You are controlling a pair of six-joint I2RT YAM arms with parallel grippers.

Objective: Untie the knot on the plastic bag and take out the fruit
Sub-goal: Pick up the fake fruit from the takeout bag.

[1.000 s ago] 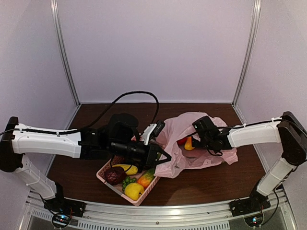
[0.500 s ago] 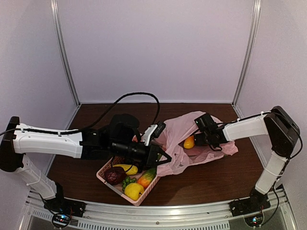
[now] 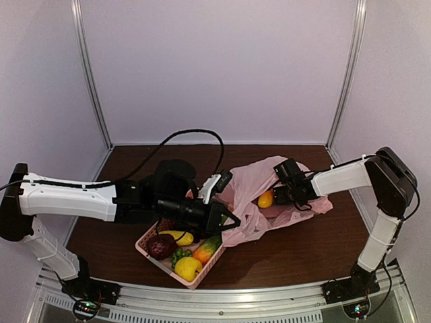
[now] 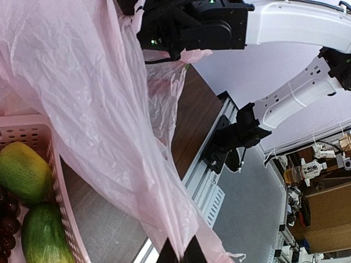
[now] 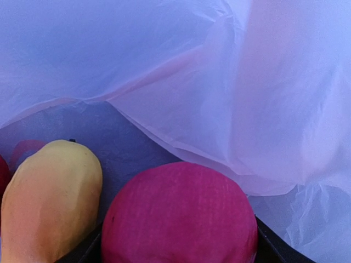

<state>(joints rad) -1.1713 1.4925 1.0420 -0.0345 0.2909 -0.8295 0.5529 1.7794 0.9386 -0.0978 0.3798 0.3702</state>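
Currently left gripper (image 4: pixel 181 255) pinches plastic bag (image 3: pixel 248 176); right gripper (image 3: pixel 276 194) inside it clasps 1 red fruit (image 5: pixel 178 216).

Behind the translucent pink plastic bag (image 3: pixel 252 171) and before its right half, bare brown table (image 3: pixel 303 252) is left open. Its left side is barred by the white-and-black left arm (image 3: pixel 67 198) and the pink latticed plastic basket (image 3: pixel 143 246). Within its mouth, room is taken up by a round red fruit (image 5: pixel 178 216) and a yellow-orange fruit (image 5: pixel 49 197), under low film.

Translucent pink bag (image 3: pixel 249 178), crinkled. Crimson fruit (image 5: pixel 178 216), finely grained skin. Yellow fruit (image 5: pixel 49 197) blushing orange. Pink basket (image 4: pixel 27 125), holed lattice. Dark brown bench (image 3: pixel 303 256). White-and-black arms (image 3: pixel 67 198).
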